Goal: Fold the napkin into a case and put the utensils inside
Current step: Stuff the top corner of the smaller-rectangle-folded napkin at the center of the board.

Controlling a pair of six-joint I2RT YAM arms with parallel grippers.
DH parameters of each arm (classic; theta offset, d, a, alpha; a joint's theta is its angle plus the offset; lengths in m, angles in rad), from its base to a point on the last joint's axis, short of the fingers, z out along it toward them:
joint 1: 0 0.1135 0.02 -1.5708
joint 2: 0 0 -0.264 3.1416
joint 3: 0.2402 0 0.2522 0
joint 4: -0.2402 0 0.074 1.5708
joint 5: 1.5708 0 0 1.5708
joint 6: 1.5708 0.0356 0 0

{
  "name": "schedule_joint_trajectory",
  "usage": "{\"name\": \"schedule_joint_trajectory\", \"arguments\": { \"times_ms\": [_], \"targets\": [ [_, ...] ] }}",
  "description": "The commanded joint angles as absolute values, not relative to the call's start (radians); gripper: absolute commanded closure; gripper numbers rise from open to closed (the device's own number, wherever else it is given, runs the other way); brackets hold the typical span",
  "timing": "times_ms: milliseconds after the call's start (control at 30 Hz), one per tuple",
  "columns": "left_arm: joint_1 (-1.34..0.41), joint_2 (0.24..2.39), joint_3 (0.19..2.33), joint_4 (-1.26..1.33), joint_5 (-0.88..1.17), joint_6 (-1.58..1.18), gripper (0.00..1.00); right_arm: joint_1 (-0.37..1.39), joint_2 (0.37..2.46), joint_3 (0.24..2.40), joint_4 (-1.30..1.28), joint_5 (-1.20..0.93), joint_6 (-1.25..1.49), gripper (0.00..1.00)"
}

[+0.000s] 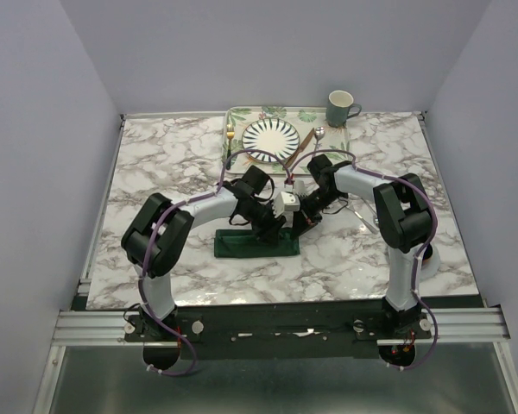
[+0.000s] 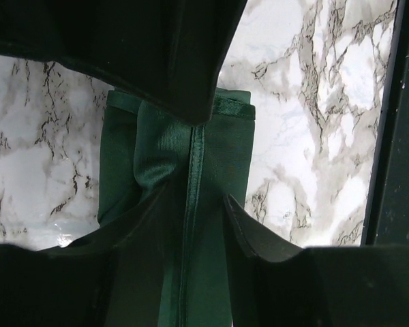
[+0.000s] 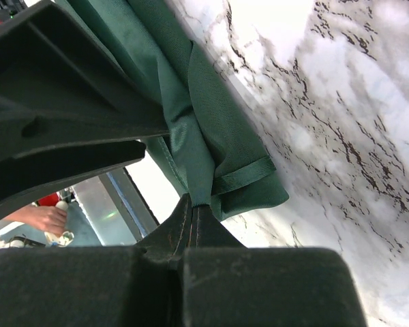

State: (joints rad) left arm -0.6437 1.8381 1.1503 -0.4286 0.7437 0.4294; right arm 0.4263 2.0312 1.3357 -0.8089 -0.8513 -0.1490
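Lying folded in a narrow strip on the arms' side of the leaf-patterned tray (image 1: 233, 116), the soft, slippery-looking napkin (image 1: 235, 247) had an end fold pinched by the right gripper (image 3: 191, 204), fingers closed, while the left gripper (image 2: 194, 160) straddled it, grip unclear; its stitched hem seemed the surest hold.

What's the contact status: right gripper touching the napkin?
Touching. The right wrist view shows the right gripper shut, pinching a fold of the napkin between its fingertips.
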Motion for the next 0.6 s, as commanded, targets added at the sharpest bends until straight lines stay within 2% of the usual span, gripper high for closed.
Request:
{"name": "schedule_joint_trajectory", "arguments": {
  "times_ms": [0, 67, 100, 233, 467, 567],
  "targets": [
    [-0.653, 1.858, 1.184, -0.471, 0.767, 0.457, 0.64, 0.431, 2.054, 1.358, -0.801, -0.874, -0.149, 0.99],
    [-0.658, 1.862, 1.187, -0.485, 0.778, 0.466, 0.73, 0.431, 2.054, 1.359, -0.804, -0.877, -0.147, 0.98],
    [-0.658, 1.862, 1.187, -0.488, 0.781, 0.469, 0.82, 0.431, 2.056, 1.359, -0.807, -0.880, -0.149, 0.97],
    [-0.657, 1.867, 1.190, -0.488, 0.773, 0.451, 0.99, 0.430, 2.054, 1.355, -0.815, -0.885, -0.156, 0.85],
    [-0.637, 1.865, 1.181, -0.446, 0.749, 0.388, 1.00, 0.430, 2.052, 1.356, -0.828, -0.893, -0.169, 0.69],
    [-0.629, 1.862, 1.177, -0.433, 0.747, 0.370, 1.00, 0.430, 2.052, 1.356, -0.831, -0.893, -0.172, 0.66]
  ]
}}
